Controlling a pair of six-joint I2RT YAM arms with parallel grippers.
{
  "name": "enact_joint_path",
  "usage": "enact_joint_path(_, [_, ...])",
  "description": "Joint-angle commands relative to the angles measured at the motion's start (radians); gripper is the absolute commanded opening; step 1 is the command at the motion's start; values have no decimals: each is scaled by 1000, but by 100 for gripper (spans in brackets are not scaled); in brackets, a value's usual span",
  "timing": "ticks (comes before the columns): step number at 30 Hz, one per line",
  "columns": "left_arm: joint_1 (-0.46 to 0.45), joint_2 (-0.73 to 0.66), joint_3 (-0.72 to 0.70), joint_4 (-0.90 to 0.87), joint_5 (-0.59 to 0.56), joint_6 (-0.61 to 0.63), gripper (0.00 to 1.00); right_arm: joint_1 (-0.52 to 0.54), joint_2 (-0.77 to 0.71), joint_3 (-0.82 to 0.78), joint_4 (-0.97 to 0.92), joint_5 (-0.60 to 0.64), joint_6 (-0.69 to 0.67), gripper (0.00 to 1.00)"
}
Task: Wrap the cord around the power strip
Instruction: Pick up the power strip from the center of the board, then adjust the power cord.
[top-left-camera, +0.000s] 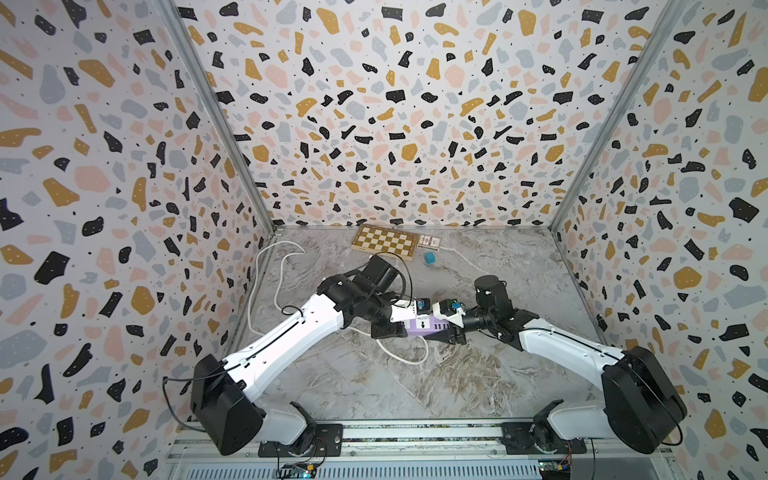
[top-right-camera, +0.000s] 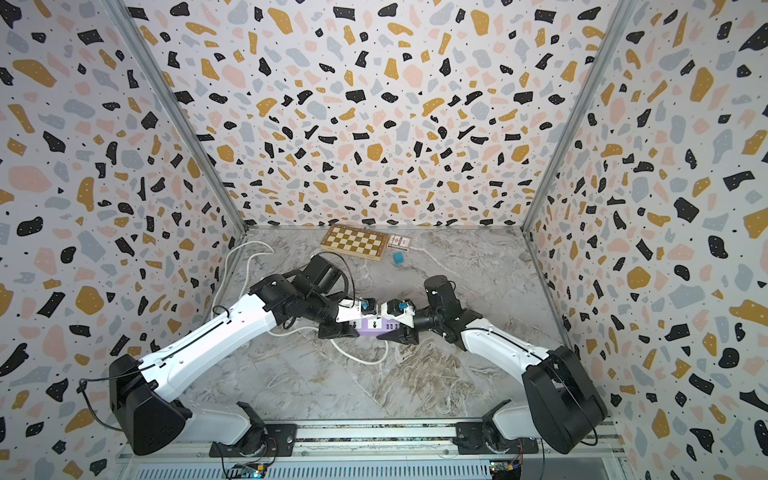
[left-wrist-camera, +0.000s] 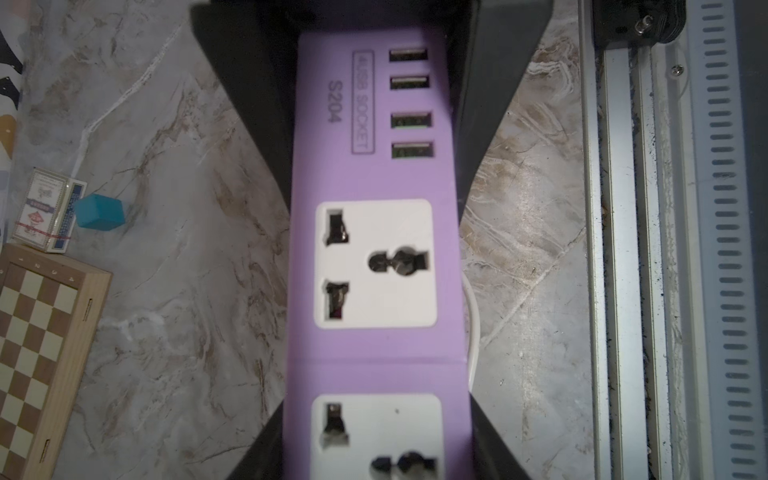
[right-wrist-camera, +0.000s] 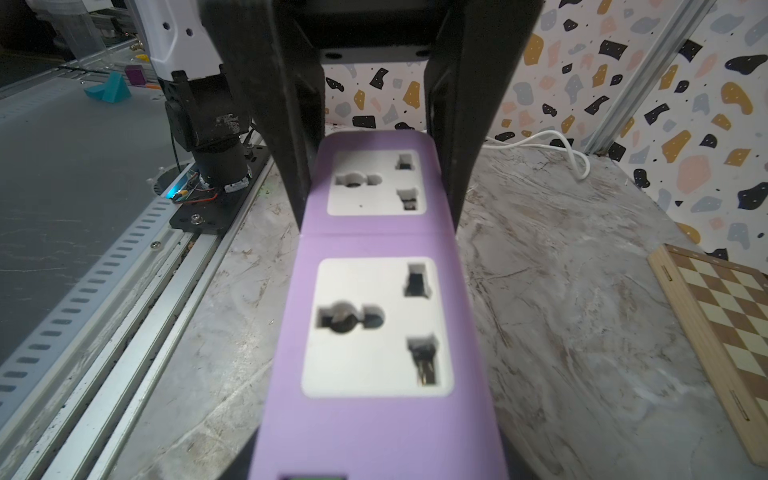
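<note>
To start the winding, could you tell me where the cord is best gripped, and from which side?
Probably take the cord on its slack loop lying flat in front of the power strip, coming straight down from above: that stretch lies unobstructed.

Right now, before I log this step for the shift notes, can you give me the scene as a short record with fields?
power strip: face up, gripped at both ends
left gripper: shut on the strip's socket end
right gripper: shut on its USB end
cord: unwrapped, trailing loose over the table to the robot's left
wraps done: none visible
clutter: chessboard, card box, teal block at the back
</note>
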Motion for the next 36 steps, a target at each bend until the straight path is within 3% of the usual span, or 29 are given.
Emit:
enact_joint_path(1, [-20,-50,28,199,-4,-67,74,0,2,22,26,67,66,15])
enact_joint_path(4, [9,-113,-17,307,-51,-126,100,-43,-23,-18,122,63,156,12])
enact_joint_path(13, [195,-316,-300,646,-11,-399,99,-151,-63,9,192,22,229,7])
enact_joint_path(23, [255,-338,-616,1043,118,-650,99,-230,-113,50,314,15,349,3])
enact_joint_path(27, [255,-299,-740,1322,203,-736,99,-243,-115,107,288,24,368,2])
enact_joint_path(31, [243,-173,-784,1585,282,-837,99,-248,-119,137,293,41,413,1])
enact_joint_path(36, [173,34,-754,1815,218,-838,99,-246,-130,158,328,63,481,0])
